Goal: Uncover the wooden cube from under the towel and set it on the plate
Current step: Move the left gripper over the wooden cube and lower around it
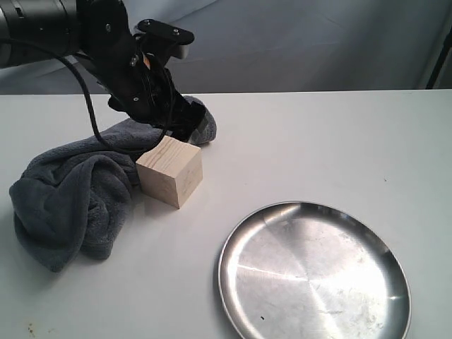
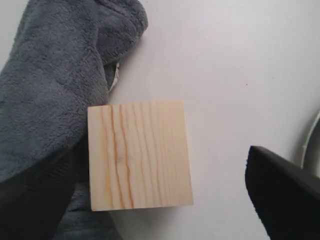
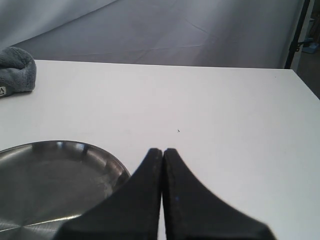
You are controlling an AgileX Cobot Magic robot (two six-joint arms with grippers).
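Note:
The wooden cube [image 1: 169,171] stands bare on the white table, touching the bunched blue-grey towel [image 1: 70,191] on its left. My left gripper [image 1: 173,131] hovers just above and behind the cube, open. In the left wrist view the cube [image 2: 140,155] lies between the two spread black fingers [image 2: 285,190], and neither touches it; the towel [image 2: 50,75] lies against the cube's side. The steel plate [image 1: 314,272] sits at the front right with nothing on it. My right gripper [image 3: 163,152] is shut and holds nothing, beside the plate's rim [image 3: 117,167]; the exterior view does not show it.
A corner of the towel with its white tag [image 3: 15,70] shows far off in the right wrist view. The left arm's black cable [image 1: 88,106] hangs over the towel. A grey backdrop [image 1: 318,42] closes off the table's far edge.

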